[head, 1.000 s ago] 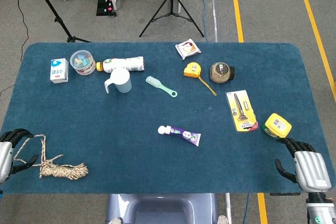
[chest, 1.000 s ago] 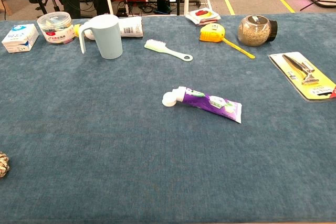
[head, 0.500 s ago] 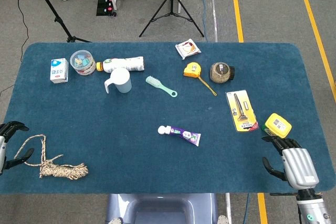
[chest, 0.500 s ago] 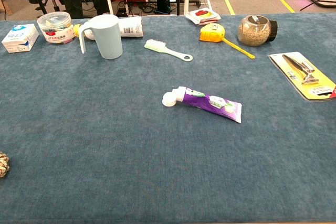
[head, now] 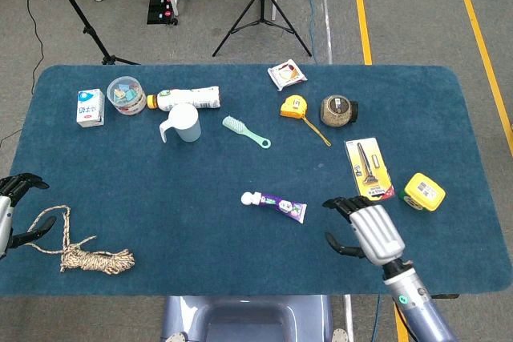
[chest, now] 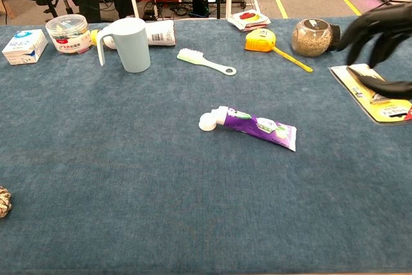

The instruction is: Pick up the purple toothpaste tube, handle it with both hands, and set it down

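Underneath, blue table (head: 120,190), grey floor (head: 417,14).

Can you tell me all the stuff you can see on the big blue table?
toothpaste tube: 1, purple, white cap, table middle
mug: 1, pale blue, back left
brush: 1, mint green, beside mug
bottle: 1, white, lying behind mug
tub: 1, clear, back left
carton: 1, white and blue, far left
rope: 1, beige, front left
tape measure: 1, yellow, back middle
jar: 1, brown, lying sideways
razor pack: 1, yellow card, right
box: 1, yellow, right
packet: 1, white and red, back
right hand: open, right of tube
left hand: open, left edge
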